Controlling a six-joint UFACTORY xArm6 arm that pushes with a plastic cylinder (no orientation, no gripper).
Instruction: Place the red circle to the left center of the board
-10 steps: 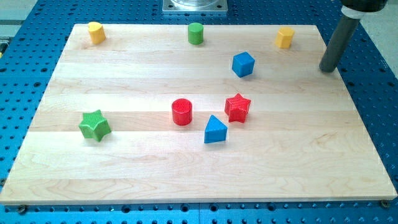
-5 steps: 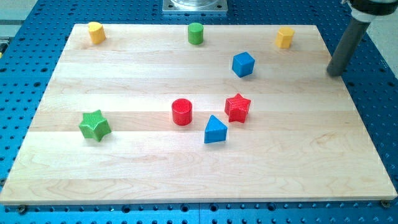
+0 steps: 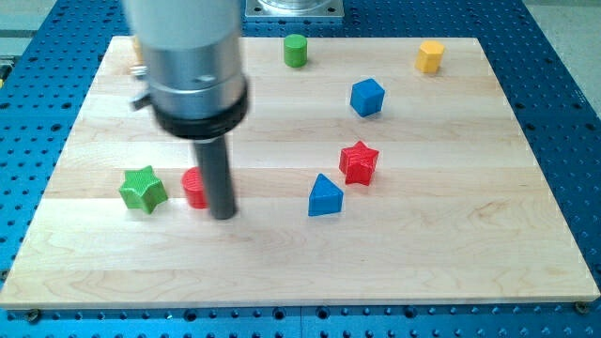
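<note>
My tip (image 3: 223, 215) sits touching the right side of the red circle (image 3: 194, 188), which looks half hidden; the rod grips nothing; 1 green star (image 3: 143, 189) lies just left.

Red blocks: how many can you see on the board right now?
2. The red circle sits left of centre, partly hidden behind my tip, just right of the green star. The red star lies right of centre, above the blue triangle.

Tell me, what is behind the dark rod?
The red circle shows partly at the rod's left, close to my tip. Its right part is covered. The yellow block at top left is hidden.
</note>
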